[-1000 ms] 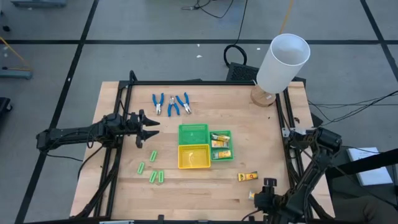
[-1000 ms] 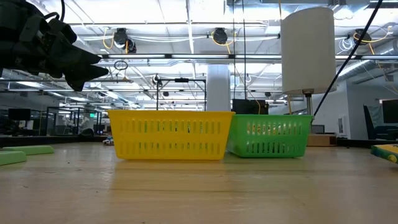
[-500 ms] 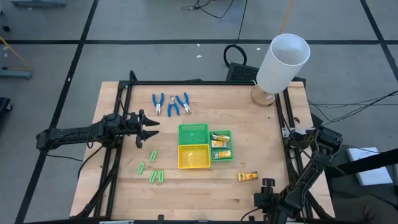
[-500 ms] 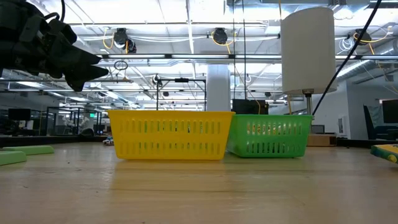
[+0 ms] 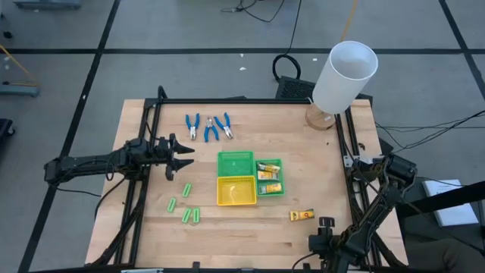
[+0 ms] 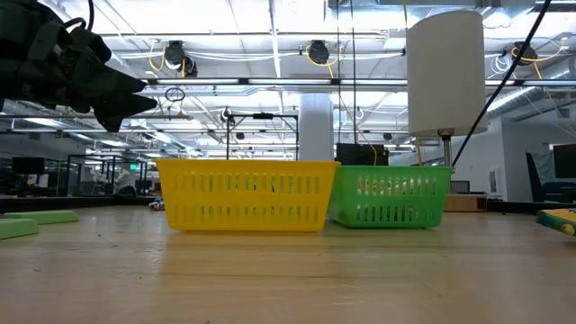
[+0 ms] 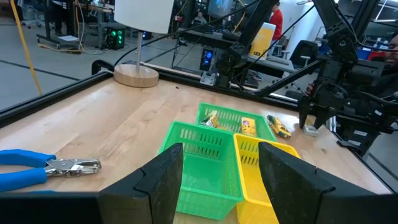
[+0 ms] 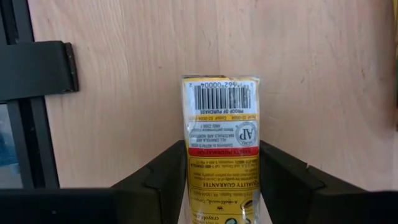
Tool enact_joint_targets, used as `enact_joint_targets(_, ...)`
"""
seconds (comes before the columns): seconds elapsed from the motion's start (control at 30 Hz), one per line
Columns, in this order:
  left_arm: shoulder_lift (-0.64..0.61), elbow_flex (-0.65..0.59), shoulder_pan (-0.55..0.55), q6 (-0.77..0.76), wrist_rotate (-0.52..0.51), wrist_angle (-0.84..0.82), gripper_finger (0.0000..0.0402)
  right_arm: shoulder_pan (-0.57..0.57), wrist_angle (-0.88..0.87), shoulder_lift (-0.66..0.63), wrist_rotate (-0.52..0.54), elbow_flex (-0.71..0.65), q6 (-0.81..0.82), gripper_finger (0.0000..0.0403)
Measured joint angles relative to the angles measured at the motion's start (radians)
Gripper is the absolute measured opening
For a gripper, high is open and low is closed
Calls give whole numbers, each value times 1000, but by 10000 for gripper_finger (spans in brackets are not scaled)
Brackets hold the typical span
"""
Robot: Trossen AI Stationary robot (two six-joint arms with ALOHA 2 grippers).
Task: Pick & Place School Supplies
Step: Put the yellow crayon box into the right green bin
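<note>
Three blue-handled tools (image 5: 208, 127) lie at the far side of the table, and several light-green sticks (image 5: 186, 205) lie at the near left. Some yellow packets (image 5: 268, 176) sit in a small green tray (image 5: 282, 168). One packet (image 5: 301, 215) lies loose on the wood. My right gripper (image 5: 320, 244) points down at the near right edge, shut on another yellow packet (image 8: 221, 124) that it hides in the high view. My left gripper (image 5: 184, 155) hangs open above the table's left side, holding nothing. My right gripper pinches the packet by its two long edges (image 8: 190, 169) between its two fingers, on the half away from the barcode end (image 8: 220, 96). The fingers come from above, pointing down, and lie across the packet. The packet lies flat on the wood.
A green tray (image 5: 236, 163) and a yellow tray (image 5: 236, 190) stand mid-table beside the small one. A big white cylinder (image 5: 345, 76) on a wooden foot stands at the far right corner. Black frame rails (image 5: 354, 174) run along the table's sides.
My right gripper has sunk toward the table at the near right edge and tipped steeper. It now covers the packet that showed beside it a second ago. The packet has stayed where it lay.
</note>
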Motion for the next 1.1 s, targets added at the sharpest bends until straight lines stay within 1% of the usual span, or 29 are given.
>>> enact_joint_targets(0.13, 0, 0, 0, 0, 0, 0, 214, 0, -1, 0, -1, 0, 0, 157)
enact_joint_targets(0.77, 0, 0, 0, 0, 0, 0, 214, 0, 0, 1, -2, -1, 0, 148)
enact_joint_targets(1.1, 0, 0, 0, 0, 0, 0, 214, 1, -6, -56, 22, -8, 4, 148)
